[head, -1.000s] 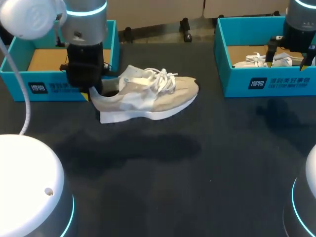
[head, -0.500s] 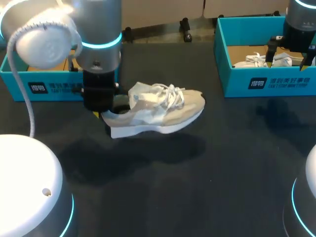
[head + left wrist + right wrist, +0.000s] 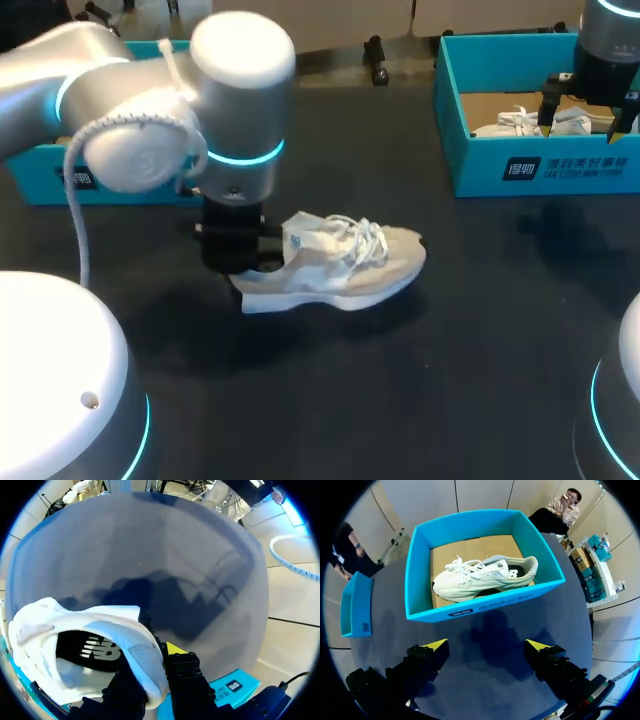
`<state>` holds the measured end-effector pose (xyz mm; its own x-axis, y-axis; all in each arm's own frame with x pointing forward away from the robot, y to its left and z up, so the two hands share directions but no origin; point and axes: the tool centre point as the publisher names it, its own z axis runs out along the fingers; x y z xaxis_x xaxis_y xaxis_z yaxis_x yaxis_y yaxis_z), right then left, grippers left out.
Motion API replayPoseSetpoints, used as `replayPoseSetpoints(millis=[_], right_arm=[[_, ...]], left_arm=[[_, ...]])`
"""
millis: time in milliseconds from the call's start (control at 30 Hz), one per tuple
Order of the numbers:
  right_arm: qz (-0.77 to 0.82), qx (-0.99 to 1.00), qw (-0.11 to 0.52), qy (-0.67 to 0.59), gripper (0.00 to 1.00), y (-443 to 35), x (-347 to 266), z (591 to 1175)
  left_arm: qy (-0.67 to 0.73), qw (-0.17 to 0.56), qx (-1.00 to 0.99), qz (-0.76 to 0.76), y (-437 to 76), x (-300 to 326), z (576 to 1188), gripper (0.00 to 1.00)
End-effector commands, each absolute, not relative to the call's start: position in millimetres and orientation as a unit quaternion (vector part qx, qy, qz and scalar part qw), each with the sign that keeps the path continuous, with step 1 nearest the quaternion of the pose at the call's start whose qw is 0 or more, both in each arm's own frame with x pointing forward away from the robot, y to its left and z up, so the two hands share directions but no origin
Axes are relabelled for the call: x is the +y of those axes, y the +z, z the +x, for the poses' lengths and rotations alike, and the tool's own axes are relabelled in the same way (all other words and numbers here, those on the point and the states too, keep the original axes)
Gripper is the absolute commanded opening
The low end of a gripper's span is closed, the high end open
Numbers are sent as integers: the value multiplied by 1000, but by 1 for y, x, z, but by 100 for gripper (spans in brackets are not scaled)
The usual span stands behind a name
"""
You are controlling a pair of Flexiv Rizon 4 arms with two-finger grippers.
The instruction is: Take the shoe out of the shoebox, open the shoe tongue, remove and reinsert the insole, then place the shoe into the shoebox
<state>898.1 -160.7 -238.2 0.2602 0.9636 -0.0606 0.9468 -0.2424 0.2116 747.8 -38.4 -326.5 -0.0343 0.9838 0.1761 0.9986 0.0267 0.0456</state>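
A beige and white shoe (image 3: 340, 265) lies low over the dark table near its middle, toe to the right. My left gripper (image 3: 243, 278) is shut on its heel. In the left wrist view the heel collar of the shoe (image 3: 75, 650) sits pinched between the fingers of the left gripper (image 3: 155, 657), and the dark insole shows inside. The teal shoebox (image 3: 40, 180) at the back left is mostly hidden by my left arm. My right gripper (image 3: 582, 128) hangs open above the right shoebox (image 3: 520, 165); in its own view the right gripper (image 3: 486, 647) holds nothing.
The right shoebox (image 3: 485, 602) at the back right holds a second white shoe (image 3: 485, 575), also seen as the white shoe (image 3: 520, 122) from above. Bare dark tabletop (image 3: 400, 400) stretches in front of the held shoe.
My left arm has carried the shoe away from the left shoebox, forward and to the right, toward the table's middle. The right arm has not moved.
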Motion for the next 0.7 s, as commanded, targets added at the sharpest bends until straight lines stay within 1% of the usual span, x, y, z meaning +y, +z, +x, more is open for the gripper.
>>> replayPoseSetpoints(millis=[33, 367, 600, 633, 667, 700], right_arm=[[787, 606, 104, 42, 100, -239, -161, 897], [787, 606, 104, 42, 100, -239, -161, 897], [787, 606, 104, 42, 100, -239, -161, 897], [787, 606, 104, 42, 100, -239, -161, 897], [787, 606, 104, 42, 100, -239, -161, 897], [787, 606, 104, 42, 100, -239, -161, 897]], left_arm=[[-79, 51, -710, -697, -343, -48, 749, 0], [-92, 52, -701, -705, -368, -55, 741, 0], [-94, 68, -700, -705, -380, -57, 741, 0], [-93, 69, -700, -705, -380, -57, 741, 2], [-94, 70, -699, -706, -381, -57, 741, 10], [-96, 71, -699, -705, -381, -57, 740, 22]])
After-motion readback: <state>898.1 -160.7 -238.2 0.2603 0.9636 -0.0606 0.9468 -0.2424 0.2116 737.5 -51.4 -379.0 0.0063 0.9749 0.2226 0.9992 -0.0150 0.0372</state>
